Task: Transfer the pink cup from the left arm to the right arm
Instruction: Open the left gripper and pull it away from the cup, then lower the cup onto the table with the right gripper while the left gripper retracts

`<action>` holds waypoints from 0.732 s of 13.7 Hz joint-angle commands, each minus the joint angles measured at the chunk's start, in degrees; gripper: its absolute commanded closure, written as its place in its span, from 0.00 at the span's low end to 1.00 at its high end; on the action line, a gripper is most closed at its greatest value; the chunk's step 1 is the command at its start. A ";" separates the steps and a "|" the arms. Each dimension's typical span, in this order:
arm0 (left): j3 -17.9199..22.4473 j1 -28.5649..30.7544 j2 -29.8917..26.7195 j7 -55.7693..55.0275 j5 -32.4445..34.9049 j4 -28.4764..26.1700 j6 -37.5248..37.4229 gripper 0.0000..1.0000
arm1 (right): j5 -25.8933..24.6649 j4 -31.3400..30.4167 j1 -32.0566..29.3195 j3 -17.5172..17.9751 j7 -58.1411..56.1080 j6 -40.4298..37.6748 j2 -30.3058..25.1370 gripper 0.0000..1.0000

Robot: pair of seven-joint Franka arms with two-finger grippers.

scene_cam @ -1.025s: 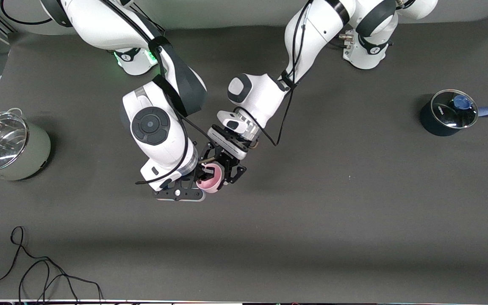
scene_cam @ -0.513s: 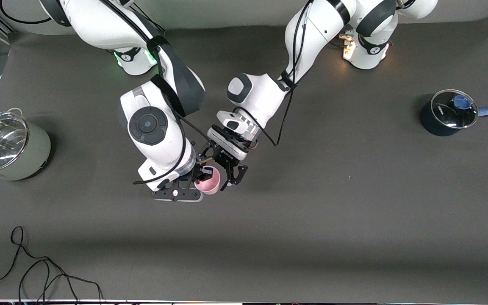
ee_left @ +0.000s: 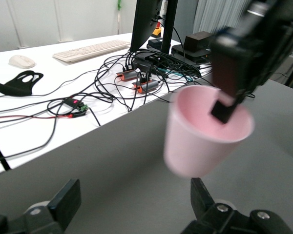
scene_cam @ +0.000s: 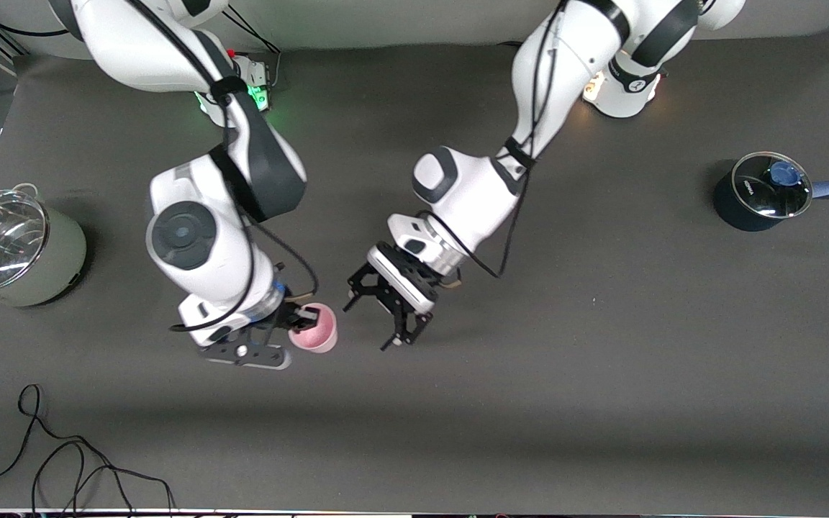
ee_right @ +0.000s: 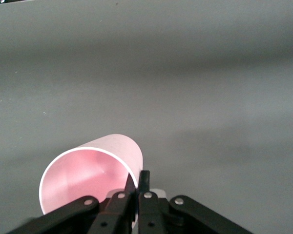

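The handover looks done. The pink cup (scene_cam: 313, 337) is pinched by its rim in the right gripper (scene_cam: 298, 318), one finger inside the cup and one outside the wall, clear in the right wrist view (ee_right: 90, 183) and from the left wrist camera too (ee_left: 205, 136). The left gripper (scene_cam: 378, 316) has its jaws spread apart with nothing between them, hanging over bare table beside the cup, a gap between them. Judging by this, what is left is just for the arms to separate further or for the cup to be set down; the task sentence asks nothing more.

Plenty of room: the dark table mat (scene_cam: 529, 403) is bare all round the two grippers. The pale green pot (scene_cam: 15, 248) sits well away at the right arm's end, the dark saucepan (scene_cam: 760, 191) well away at the left arm's end. A black cable (scene_cam: 69, 460) lies near the table's front edge, well clear of the cup.
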 commanded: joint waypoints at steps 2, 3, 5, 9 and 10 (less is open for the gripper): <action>-0.02 9.00 -5.99 0.00 5.38 -0.83 -18.58 0.00 | 0.34 -0.63 -5.29 0.17 -11.52 -2.32 -2.03 1.00; -0.02 12.16 -8.18 0.00 6.34 -0.92 -25.52 0.00 | 0.34 -0.71 -7.05 0.17 -15.12 -3.38 -2.21 1.00; -0.02 18.40 -12.05 -0.43 8.37 -0.92 -38.36 0.00 | 0.34 -1.59 -11.09 0.17 -22.76 -3.74 -2.47 1.00; 0.59 30.80 -17.51 -1.48 9.34 -0.92 -62.35 0.00 | 0.34 -4.66 -19.34 0.17 -35.77 -3.13 -3.35 1.00; 0.77 32.74 -18.92 -2.45 12.04 -0.83 -67.55 0.00 | 0.43 -5.63 -21.89 0.26 -40.08 -2.17 -3.18 1.00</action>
